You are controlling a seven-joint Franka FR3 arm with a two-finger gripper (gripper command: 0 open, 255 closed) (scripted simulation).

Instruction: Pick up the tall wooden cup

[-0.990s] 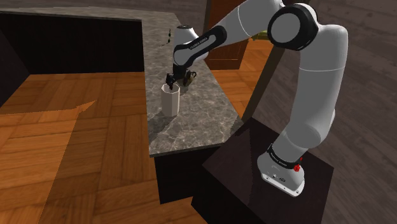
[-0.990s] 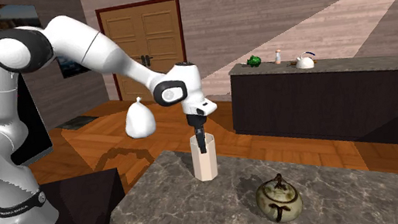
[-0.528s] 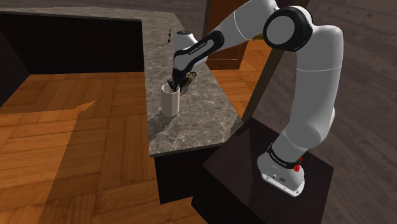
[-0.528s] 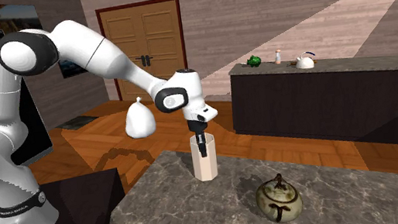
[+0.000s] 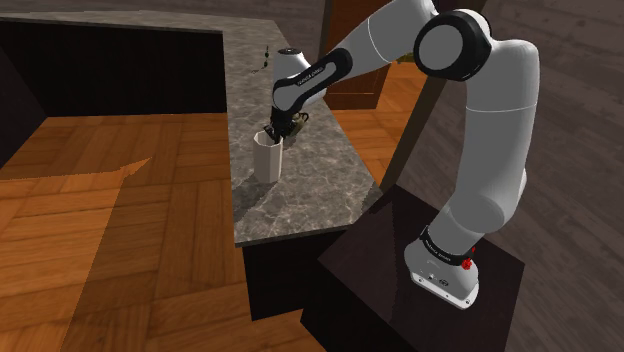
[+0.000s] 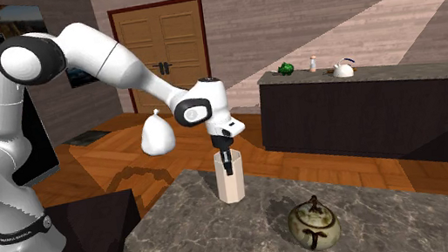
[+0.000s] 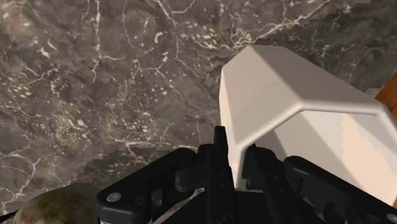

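Note:
The tall cup (image 5: 266, 160) is a pale cream, faceted tumbler standing upright on the dark marble counter (image 5: 300, 200), near its edge toward the shoulder view's left. My black gripper (image 5: 272, 134) comes down onto its rim. In the second exterior view the gripper (image 6: 228, 162) dips into the top of the cup (image 6: 230, 186). The wrist view shows the gripper (image 7: 235, 149) shut on the cup (image 7: 286, 108), clasping its wall with one finger outside and the other inside.
A round olive teapot (image 6: 314, 224) sits on the counter close to the cup, on the second exterior view's right. The dark stand (image 5: 400, 260) lies off the counter's corner. A white sack-like object (image 6: 157, 135) and a far counter (image 6: 367, 86) stand behind.
The gripper has sunk a little onto the cup's rim and its fingers have shut on the cup's wall. The cup stands where it was.

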